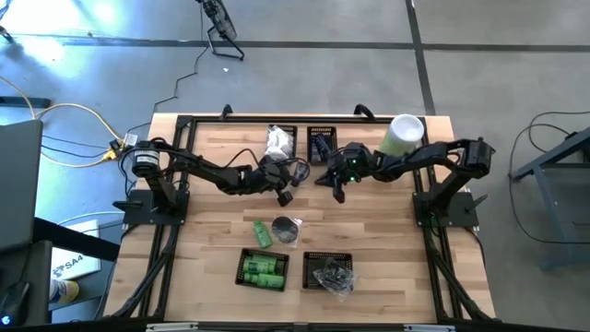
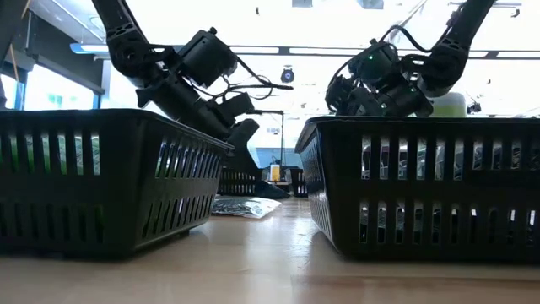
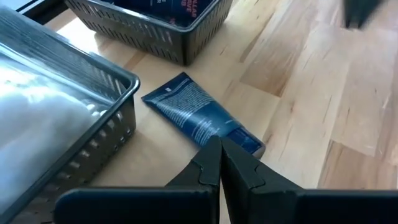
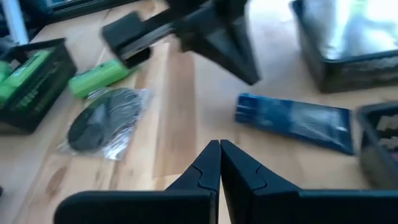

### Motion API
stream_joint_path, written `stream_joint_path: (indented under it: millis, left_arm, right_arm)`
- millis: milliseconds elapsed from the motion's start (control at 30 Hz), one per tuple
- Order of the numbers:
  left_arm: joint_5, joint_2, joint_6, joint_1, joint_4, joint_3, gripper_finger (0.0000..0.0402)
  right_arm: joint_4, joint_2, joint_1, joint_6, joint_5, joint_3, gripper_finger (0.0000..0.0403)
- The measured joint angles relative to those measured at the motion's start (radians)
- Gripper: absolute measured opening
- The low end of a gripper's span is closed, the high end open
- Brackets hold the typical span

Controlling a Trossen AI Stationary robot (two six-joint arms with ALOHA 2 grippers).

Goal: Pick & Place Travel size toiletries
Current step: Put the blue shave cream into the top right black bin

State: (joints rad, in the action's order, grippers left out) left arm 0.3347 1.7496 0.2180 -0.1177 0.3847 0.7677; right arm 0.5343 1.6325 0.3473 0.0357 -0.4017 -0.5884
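- My wrist cameras show a flat dark-blue printed tube (image 3: 199, 118) on bare wood between the far mesh baskets (image 3: 155, 31); from overhead the arms partly hide it.
- Left gripper (image 3: 220, 149) and right gripper (image 4: 219, 152) both hover above it, fingers pressed together, empty.
- Nearer me: a green tube (image 1: 262, 232), a clear-wrapped grey disc (image 1: 287, 230).

Wooden table (image 1: 212, 221): four black baskets (image 1: 264, 269), blue tube (image 3: 199, 119), green tube (image 1: 262, 232), wrapped disc (image 1: 287, 230), pale-green cylinder (image 1: 402, 136).
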Motion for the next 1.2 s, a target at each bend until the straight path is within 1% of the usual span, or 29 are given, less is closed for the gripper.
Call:
stream_joint_path:
  millis: [167, 333, 400, 600, 833, 1000, 1200]
  left_arm:
    - [0.0, 0.0, 0.005, 0.0, -0.031, 0.0, 0.0]
    - [-0.001, 0.0, 0.05, 0.0, -0.09, 0.0, 0.0]
    - [-0.001, 0.0, 0.053, 0.0, -0.084, 0.0, 0.0]
    - [-0.003, 0.0, 0.051, 0.0, 0.007, 0.0, 0.0]
    - [-0.004, 0.0, 0.046, 0.0, 0.008, 0.0, 0.0]
    - [-0.004, 0.0, 0.041, 0.0, 0.009, 0.0, 0.0]
    - [-0.003, 0.0, -0.011, 0.0, 0.009, 0.0, 0.0]
  right_arm:
    - [-0.005, 0.0, -0.022, -0.007, 0.009, -0.014, 0.0003]
    - [0.001, 0.0, -0.027, -0.014, 0.009, -0.023, 0.0003]
    - [0.009, 0.0, -0.027, -0.015, 0.009, -0.024, 0.0003]
    - [0.009, 0.0, -0.027, -0.018, 0.009, -0.024, 0.0003]
    - [0.022, -0.004, -0.02, -0.064, 0.009, -0.024, 0.0003]
    - [0.016, -0.053, 0.013, -0.067, 0.003, -0.024, 0.0003]
    - [-0.031, -0.164, 0.063, -0.066, -0.072, -0.024, 0.0003]
